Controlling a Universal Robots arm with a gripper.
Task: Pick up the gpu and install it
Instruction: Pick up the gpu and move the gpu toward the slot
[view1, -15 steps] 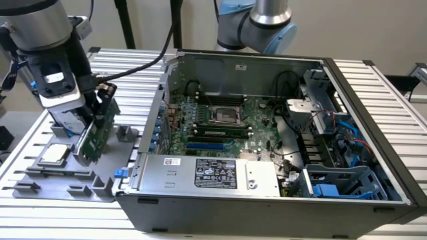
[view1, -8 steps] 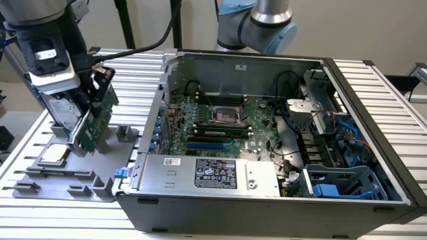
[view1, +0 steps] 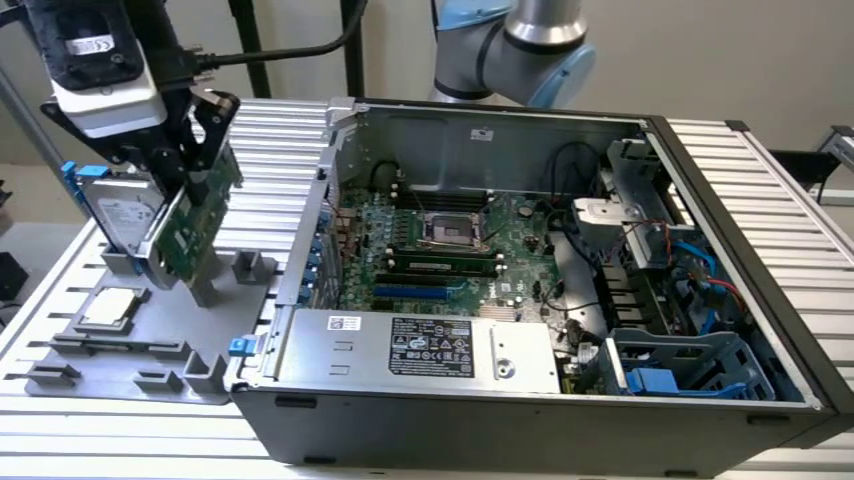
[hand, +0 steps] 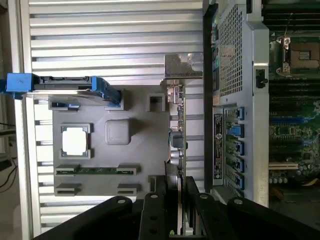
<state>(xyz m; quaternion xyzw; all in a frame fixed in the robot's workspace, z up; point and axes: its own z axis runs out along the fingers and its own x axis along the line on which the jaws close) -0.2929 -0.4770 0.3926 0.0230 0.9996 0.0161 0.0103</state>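
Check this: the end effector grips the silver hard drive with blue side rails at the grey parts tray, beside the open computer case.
Wrong thing. The exterior view shows the end effector gripping the thin green circuit-board card with a silver bracket; the silver hard drive with blue side rails stands ungripped in the grey parts tray. The rest holds.

the gpu (view1: 198, 215) is a thin flat card with one green side and a shiny silver piece on one end. it stands on its thin edge, leaning a little, at the upper left of the frame.
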